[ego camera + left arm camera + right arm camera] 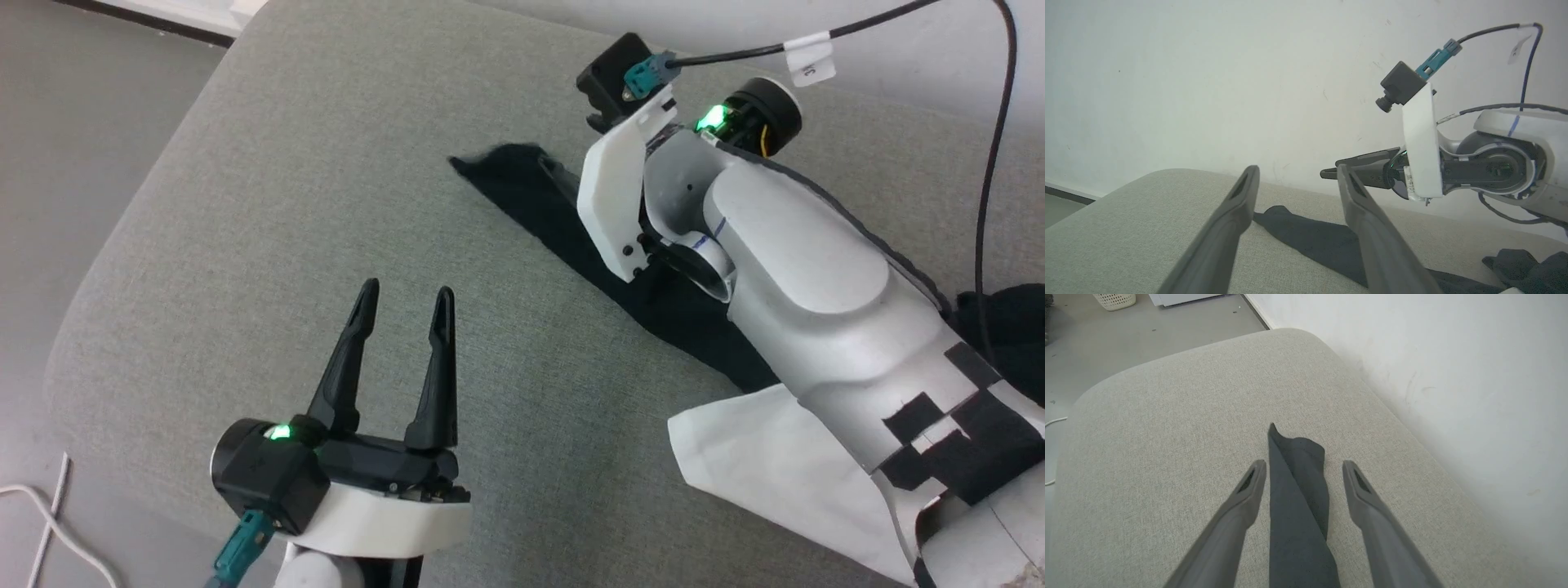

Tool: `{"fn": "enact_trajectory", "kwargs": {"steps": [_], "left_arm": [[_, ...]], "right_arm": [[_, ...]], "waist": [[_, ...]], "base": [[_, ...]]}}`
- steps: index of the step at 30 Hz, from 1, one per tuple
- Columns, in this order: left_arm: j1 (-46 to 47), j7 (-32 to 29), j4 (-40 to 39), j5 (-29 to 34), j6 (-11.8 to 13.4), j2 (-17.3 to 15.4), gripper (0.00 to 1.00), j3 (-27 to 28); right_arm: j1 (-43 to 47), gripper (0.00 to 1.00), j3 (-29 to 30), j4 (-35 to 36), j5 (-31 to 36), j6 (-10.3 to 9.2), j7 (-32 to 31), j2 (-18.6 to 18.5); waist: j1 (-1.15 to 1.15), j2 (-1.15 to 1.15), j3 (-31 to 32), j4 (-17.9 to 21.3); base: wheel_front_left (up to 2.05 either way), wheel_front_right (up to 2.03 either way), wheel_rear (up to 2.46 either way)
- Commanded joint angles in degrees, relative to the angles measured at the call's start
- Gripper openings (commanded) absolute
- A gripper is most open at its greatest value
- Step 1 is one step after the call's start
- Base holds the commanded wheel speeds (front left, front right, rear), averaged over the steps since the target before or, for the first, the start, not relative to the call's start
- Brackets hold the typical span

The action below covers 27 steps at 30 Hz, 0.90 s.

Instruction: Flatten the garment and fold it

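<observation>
The garment lies on a grey cushion. Its black sleeve stretches flat toward the upper left, and the white body lies at the lower right, partly under my right forearm. My right gripper hovers well above the sleeve end, open, one finger on each side of the cloth and nothing held. From the left wrist view the right gripper shows side-on above the sleeve. My left gripper stands open and empty over bare cushion, below and left of the sleeve.
A pale wall runs close behind the cushion. The cushion's rounded edge drops to grey floor on the left, where a white cable lies. A black cable hangs over my right arm. A basket stands far off.
</observation>
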<state>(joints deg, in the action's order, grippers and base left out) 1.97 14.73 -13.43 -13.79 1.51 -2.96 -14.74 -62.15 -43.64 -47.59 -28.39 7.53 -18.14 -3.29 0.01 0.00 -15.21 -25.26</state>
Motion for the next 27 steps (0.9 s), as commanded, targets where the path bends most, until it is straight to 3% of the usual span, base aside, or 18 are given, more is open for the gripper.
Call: {"fn": "enact_trajectory", "kwargs": {"steps": [1, 9, 16, 20, 27], "left_arm": [[0.72, 0.27, 0.22, 0.15, 0.35, 0.08, 1.00, 0.19], [-0.95, 0.27, -0.56, 2.38, -0.02, 0.08, 1.00, 2.50], [-4.29, 0.27, -1.36, 4.00, -0.95, 0.08, 1.00, 4.89], [-5.66, 0.27, -1.43, 4.43, -1.76, 0.08, 1.00, 5.59], [-5.29, 0.27, -1.43, 4.38, -2.54, 0.08, 1.00, 4.73]], "right_arm": [[-1.51, 1.00, 0.02, 0.19, -1.62, -0.04, 1.84, 0.00], [-1.03, 1.00, 4.10, 3.52, -3.40, -0.04, 10.30, -2.05], [9.68, 1.00, 13.79, 13.73, 1.35, -0.04, 16.23, -9.06], [20.74, 1.00, 20.53, 22.59, 4.77, -0.04, 11.13, -12.41], [42.09, 1.00, 27.86, 38.67, 6.91, -0.04, -9.37, -19.02]], "waist": [[-0.01, 0.00, 1.18, 1.51], [-0.01, 0.00, 5.16, 6.12], [-0.01, 0.00, 8.60, 11.49], [-0.01, 0.00, 8.88, 13.77], [-0.01, 0.00, 7.33, 12.94]], "base": [[0.00, 0.00, 0.00], [0.00, 0.00, 0.00], [0.00, 0.00, 0.00], [0.00, 0.00, 0.00], [0.00, 0.00, 0.00]]}}
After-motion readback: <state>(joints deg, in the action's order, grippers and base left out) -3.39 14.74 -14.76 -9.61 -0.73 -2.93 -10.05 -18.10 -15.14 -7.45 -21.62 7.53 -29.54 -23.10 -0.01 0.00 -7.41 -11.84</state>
